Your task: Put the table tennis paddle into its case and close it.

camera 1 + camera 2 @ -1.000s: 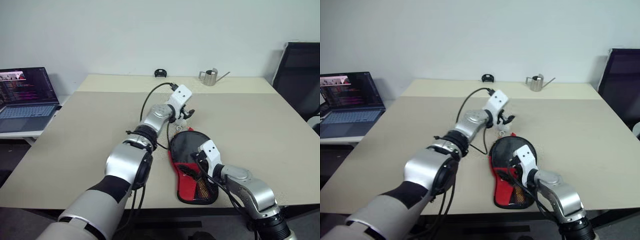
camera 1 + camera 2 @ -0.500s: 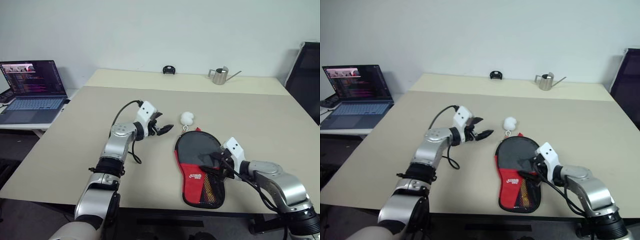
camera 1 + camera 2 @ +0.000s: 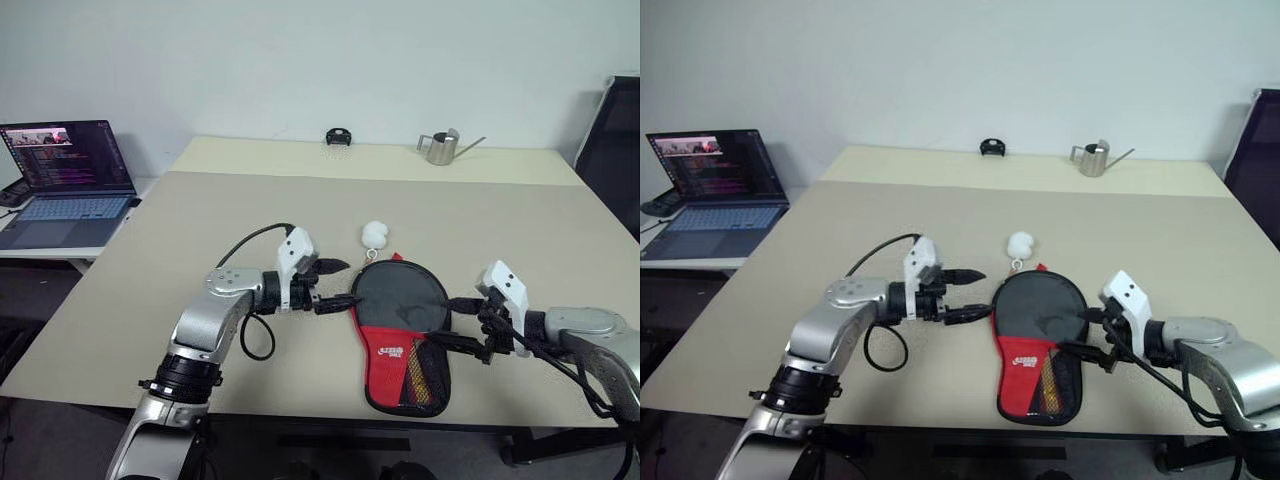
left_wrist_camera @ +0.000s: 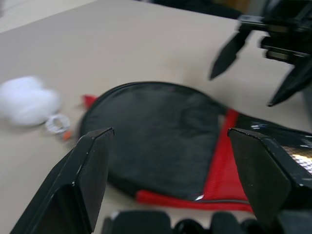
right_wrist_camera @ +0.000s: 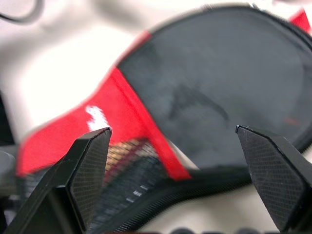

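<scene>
The case lies flat on the table, a round black part with a red panel and a mesh pocket toward the front edge. A tan shape shows through the mesh; the paddle itself is hidden. My left gripper is open just left of the case's round part, pointing at it, with nothing between its fingers. My right gripper is open at the case's right edge, slightly above it, holding nothing. In the left wrist view the case lies ahead and the right gripper is beyond it.
A white pompom on a small ring lies at the far end of the case. A laptop stands on a side table at the left. A metal watering can and a small black object sit at the table's back. A black chair stands at the right.
My left arm has drawn back from beyond the case to its left side, turning to point right. My right gripper has moved right, off the case, and risen. Both grippers stayed open.
</scene>
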`<state>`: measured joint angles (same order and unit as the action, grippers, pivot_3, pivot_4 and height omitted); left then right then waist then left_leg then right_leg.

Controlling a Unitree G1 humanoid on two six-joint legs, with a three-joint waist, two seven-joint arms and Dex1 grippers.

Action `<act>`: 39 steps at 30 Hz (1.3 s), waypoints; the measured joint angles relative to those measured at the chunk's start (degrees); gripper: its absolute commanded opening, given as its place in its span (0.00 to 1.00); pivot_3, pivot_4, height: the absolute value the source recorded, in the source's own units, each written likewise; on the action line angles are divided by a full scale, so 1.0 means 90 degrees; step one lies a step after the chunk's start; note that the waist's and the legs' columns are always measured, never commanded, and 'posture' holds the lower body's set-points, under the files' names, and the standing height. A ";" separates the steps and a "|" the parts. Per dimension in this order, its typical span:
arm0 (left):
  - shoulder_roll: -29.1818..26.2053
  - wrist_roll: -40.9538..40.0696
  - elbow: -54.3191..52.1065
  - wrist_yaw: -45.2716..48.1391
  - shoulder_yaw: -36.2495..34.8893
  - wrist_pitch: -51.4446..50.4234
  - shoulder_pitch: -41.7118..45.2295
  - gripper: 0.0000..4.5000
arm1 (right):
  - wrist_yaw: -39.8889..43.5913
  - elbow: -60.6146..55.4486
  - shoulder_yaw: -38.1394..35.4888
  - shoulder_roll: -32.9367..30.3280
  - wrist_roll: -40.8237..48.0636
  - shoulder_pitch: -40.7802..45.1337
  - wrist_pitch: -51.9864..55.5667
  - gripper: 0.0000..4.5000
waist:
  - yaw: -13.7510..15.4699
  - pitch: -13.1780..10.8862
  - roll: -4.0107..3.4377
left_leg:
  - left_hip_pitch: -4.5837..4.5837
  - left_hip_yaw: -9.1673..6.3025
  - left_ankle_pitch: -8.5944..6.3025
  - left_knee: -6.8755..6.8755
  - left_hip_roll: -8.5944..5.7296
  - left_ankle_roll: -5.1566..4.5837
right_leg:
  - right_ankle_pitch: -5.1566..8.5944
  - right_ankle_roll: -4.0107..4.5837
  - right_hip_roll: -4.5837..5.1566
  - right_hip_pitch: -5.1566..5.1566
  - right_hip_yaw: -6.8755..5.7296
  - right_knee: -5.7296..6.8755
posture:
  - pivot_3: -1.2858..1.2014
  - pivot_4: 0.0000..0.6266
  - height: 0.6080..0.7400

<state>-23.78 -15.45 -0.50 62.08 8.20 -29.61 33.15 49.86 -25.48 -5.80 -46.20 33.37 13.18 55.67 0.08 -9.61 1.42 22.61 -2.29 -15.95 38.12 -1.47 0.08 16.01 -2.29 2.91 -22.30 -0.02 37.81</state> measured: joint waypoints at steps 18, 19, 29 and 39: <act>0.1156 0.0975 0.3306 -0.0018 0.1097 0.1984 0.1156 0.90 | -0.0309 -0.0064 -0.0764 -0.0395 0.0596 -0.0010 0.0306 1.00 | 0.0007 -0.0001 -0.0001 | 0.0018 -0.0021 0.0002 0.0012 -0.0009 -0.0004 | 0.0000 0.0000 0.0002 -0.0001 -0.0051 -0.0002 | 0.52 0.24 1.00; 0.1227 0.0979 0.3421 -0.0020 0.1096 0.2060 0.1156 0.90 | -0.0324 -0.0051 -0.0775 -0.0405 0.0633 0.0026 0.0307 1.00 | 0.0009 -0.0001 -0.0001 | 0.0021 -0.0025 0.0002 0.0014 -0.0010 -0.0004 | 0.0000 0.0000 0.0003 -0.0001 -0.0050 -0.0002 | 0.52 0.24 1.00; 0.1462 0.1128 0.3886 -0.0159 0.1050 0.2469 0.1152 0.90 | -0.1009 0.1551 -0.0112 0.0415 0.0452 0.2383 0.0391 1.00 | -0.0043 -0.0001 -0.0008 | 0.0016 -0.0031 0.0006 0.0033 -0.0008 -0.0006 | -0.0001 0.0003 0.0002 -0.0001 -0.0046 0.0026 | 0.52 0.24 1.00; 0.1496 0.1133 0.3732 -0.0187 0.1033 0.2424 0.1058 0.90 | -0.1568 0.5127 0.1080 0.2314 -0.1051 0.4543 -0.0817 1.00 | -0.0033 -0.0001 -0.0016 | 0.0033 -0.0037 0.0009 0.0055 -0.0014 0.0000 | -0.0001 0.0004 0.0006 -0.0008 -0.0050 0.0027 | 0.52 0.24 1.00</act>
<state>-10.32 -5.24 33.10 60.40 17.50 -7.79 42.67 35.75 20.66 3.92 -25.38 23.90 54.07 48.32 -0.22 -9.62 1.28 22.90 -2.62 -15.87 38.61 -1.59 0.08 16.00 -2.25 2.97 -22.37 -0.47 38.05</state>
